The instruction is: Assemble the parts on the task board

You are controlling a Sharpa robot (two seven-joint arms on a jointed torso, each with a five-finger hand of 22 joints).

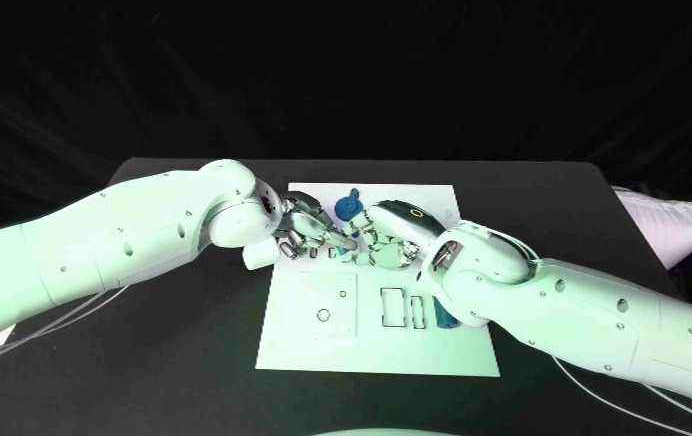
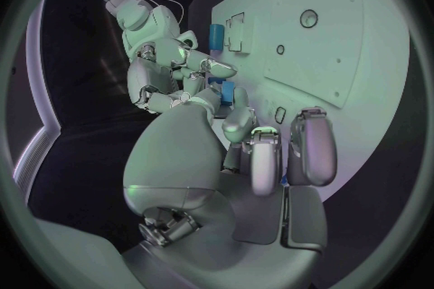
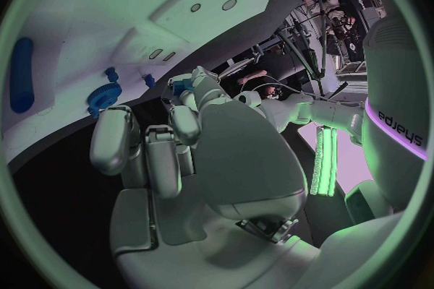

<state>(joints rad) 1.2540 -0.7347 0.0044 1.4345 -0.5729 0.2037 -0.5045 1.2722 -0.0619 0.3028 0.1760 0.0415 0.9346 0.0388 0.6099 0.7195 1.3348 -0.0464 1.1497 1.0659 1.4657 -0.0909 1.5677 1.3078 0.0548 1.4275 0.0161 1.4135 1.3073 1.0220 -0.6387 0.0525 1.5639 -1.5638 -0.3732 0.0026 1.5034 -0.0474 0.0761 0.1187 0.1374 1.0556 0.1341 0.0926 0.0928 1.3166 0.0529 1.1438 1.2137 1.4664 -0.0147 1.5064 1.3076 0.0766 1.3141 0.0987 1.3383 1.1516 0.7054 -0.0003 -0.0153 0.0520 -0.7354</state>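
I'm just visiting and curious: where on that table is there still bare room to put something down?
The black table is bare beside the task board on both sides and behind it. The board's near edge, below the rectangular slots, is also free. It is crowded at the board's far half, where the left robot hand and right robot hand meet beside a blue gear.

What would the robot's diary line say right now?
hands: left and right meet over board | gear lies behind | grip: unclear
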